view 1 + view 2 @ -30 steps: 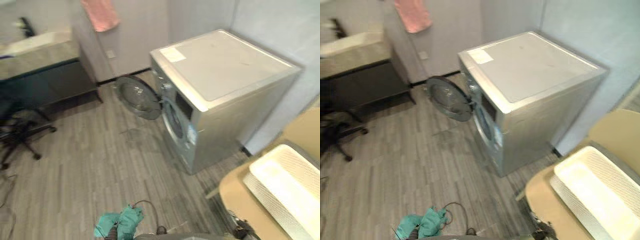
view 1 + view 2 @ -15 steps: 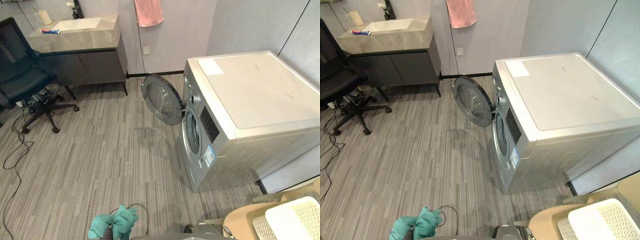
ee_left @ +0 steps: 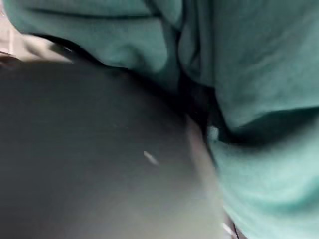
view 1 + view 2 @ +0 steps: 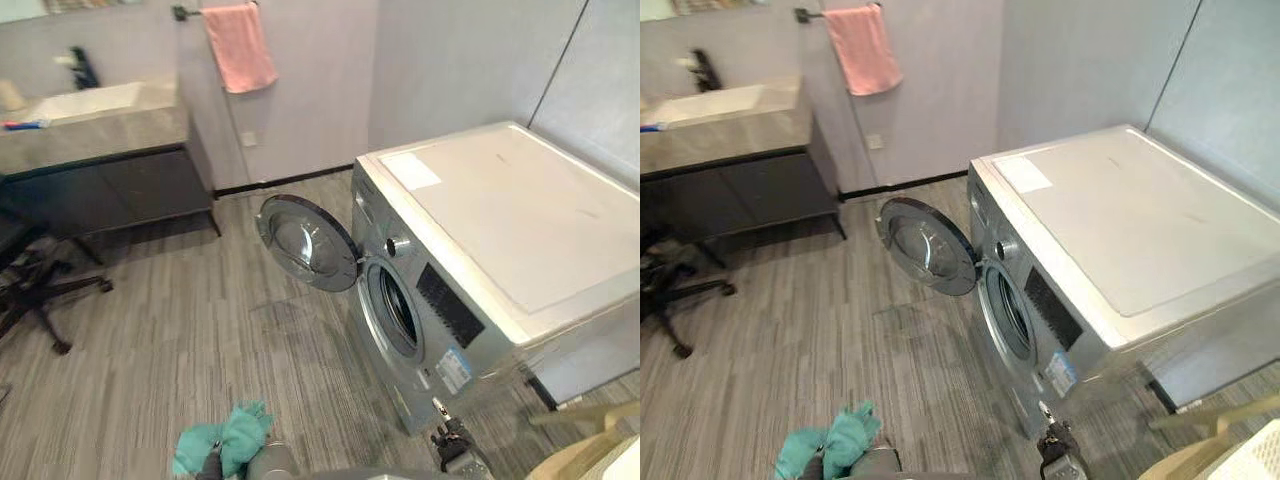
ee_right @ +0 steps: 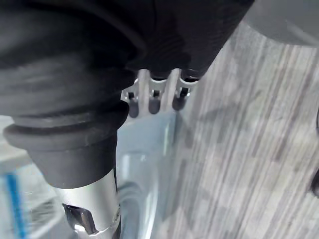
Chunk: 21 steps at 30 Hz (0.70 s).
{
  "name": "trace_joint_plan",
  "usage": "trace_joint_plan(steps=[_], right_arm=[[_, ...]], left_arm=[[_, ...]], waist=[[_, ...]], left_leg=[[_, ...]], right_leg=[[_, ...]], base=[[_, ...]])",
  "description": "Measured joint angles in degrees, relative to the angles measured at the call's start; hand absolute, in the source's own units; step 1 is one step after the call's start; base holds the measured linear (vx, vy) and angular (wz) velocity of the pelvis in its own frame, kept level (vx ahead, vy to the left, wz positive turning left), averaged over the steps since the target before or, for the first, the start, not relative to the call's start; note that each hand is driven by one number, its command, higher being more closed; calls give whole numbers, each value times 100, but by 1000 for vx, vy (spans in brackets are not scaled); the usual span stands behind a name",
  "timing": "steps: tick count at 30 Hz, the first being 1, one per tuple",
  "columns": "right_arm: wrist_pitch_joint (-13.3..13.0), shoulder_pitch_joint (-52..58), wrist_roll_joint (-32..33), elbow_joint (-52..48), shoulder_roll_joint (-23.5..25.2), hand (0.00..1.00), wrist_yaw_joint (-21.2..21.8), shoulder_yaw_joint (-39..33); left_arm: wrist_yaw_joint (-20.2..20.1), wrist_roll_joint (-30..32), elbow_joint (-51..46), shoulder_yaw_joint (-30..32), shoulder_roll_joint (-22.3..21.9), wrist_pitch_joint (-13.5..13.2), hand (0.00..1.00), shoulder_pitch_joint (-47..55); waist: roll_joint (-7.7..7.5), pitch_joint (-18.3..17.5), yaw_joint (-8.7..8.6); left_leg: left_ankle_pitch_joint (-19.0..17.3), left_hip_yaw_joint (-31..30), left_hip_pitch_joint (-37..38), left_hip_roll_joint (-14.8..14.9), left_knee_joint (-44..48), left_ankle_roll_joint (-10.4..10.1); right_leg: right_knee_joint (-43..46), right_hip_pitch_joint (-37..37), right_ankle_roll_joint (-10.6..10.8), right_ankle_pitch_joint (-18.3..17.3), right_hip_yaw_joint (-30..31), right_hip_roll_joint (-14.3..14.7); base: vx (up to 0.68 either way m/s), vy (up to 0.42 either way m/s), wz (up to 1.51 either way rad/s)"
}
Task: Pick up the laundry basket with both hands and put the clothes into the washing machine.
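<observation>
The left hand (image 3: 89,159) sits low, buried in a bunched teal cloth (image 4: 228,440) — its grip is closed on it. The right hand (image 4: 452,447) hangs empty by the washing machine (image 4: 480,270), open or closed unclear. The door (image 4: 305,243) stands open. The laundry basket (image 4: 1262,458) lies well apart, unheld — loading looks yet to come.

You see the right hand (image 5: 153,97) over striped grey floor (image 5: 244,149), with a pale silver panel (image 5: 142,179) just beside it.
</observation>
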Motion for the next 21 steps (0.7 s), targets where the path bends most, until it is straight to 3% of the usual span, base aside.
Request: trace_joint_plan(steps=[2, 3, 4, 6, 8, 9, 10, 11, 13, 15, 16, 17, 19, 20, 21], right_arm=[[14, 140, -111, 119, 37, 0, 1, -20], [12, 192, -122, 180, 22, 0, 7, -150], [12, 250, -121, 265, 5, 0, 25, -298], [10, 351, -122, 270, 4, 0, 37, -490], [-31, 402, -117, 260, -75, 0, 56, -533], [-30, 373, -116, 257, -95, 0, 78, -539], [-34, 316, -113, 255, -114, 0, 143, -533], [-48, 276, -87, 222, -121, 0, 154, -436], [-56, 256, -82, 208, -184, 0, 151, -203], [21, 292, -82, 245, -197, 0, 138, -159], [23, 302, -84, 258, -212, 0, 135, -154], [10, 307, -87, 249, -307, 0, 117, -212], [19, 291, -87, 184, -319, 0, 108, -371], [18, 325, -76, 50, -239, 0, 94, -428], [16, 421, -61, -175, -147, 0, 76, -396]], left_arm=[[19, 3, 98, -14, 127, -4, 100, -5], [11, 36, 157, -34, 152, 45, 100, -20], [1, 39, 157, -69, 156, 67, 100, -10], [-7, 73, 161, -264, 189, 87, 100, 0], [0, 230, 219, -660, 274, 99, 100, 16], [-1, 273, 249, -720, 314, 103, 100, 15], [5, 290, 316, -761, 378, 131, 100, 14], [55, 330, 369, -943, 469, 201, 100, 12], [56, 445, 366, -1078, 480, 194, 100, -62], [51, 491, 362, -1074, 423, 183, 100, -176], [51, 505, 367, -1065, 423, 180, 100, -216], [29, 579, 413, -1071, 277, 195, 100, -330], [37, 723, 390, -1024, 136, 197, 100, -555], [34, 770, 371, -832, 7, 206, 100, -685], [38, 791, 273, -686, -94, 206, 100, -749]], waist=[[-163, -35, 32], [-172, -43, 38], [-178, -49, 41], [-221, -95, 56], [-141, -84, -18], [-112, -63, -25], [-94, -41, -32], [-96, -37, -87], [-66, -32, -95], [-117, -31, -102], [-160, -27, -110], [122, -58, -153], [325, 15, -177], [285, 106, -244], [192, 163, -290]], left_leg=[[-410, 57, -41, -141, 455, -137], [-600, 80, 12, -202, 645, -48], [-739, 124, 91, -290, 726, 77], [-885, 327, 341, -529, 669, 233], [-974, 584, 730, -684, 358, 383], [-1014, 679, 851, -680, 275, 451], [-1039, 836, 1076, -663, 105, 495], [-1039, 1208, 1497, -672, -274, 495], [-1036, 1632, 1942, -686, -680, 496], [-996, 2028, 2328, -823, -1129, 429], [-976, 2122, 2442, -919, -1318, 394], [-866, 2148, 2586, -849, -1782, 229], [-747, 2206, 2712, -797, -1889, 109], [-848, 2249, 2770, -695, -1528, 36], [-1086, 2226, 2547, -334, -331, -47]], right_leg=[[83, 45, -197, 357, 200, -96], [185, 76, 71, 728, 285, -167], [409, 38, 183, 922, 345, -254], [1330, -386, 90, 1227, 579, -490], [2759, -1233, -335, 1971, 644, -683], [3124, -1497, -287, 1831, 602, -655], [3665, -1917, -308, 1427, 423, -588], [4301, -2478, -572, 707, -200, -489], [4061, -2805, -669, 237, -1124, -215], [2518, -2865, -614, 318, -2101, 135], [2036, -2800, -1106, 351, -2423, 160], [1602, -2632, -1043, 516, -2738, 409], [1561, -2637, -1133, 364, -2664, 578], [1595, -2460, -1075, 164, -2652, 631], [1429, -2101, -1064, 89, -2644, 760]], base=[[326, 420, 0], [307, 411, 3], [284, 387, -1], [267, 330, -7], [236, 235, -16], [153, 119, -52], [171, 93, -104], [147, 62, -108], [190, -4, -103], [272, -53, -90], [413, -4, -74], [394, 22, -47], [367, 10, -30], [368, -70, -16], [346, -97, -17]])
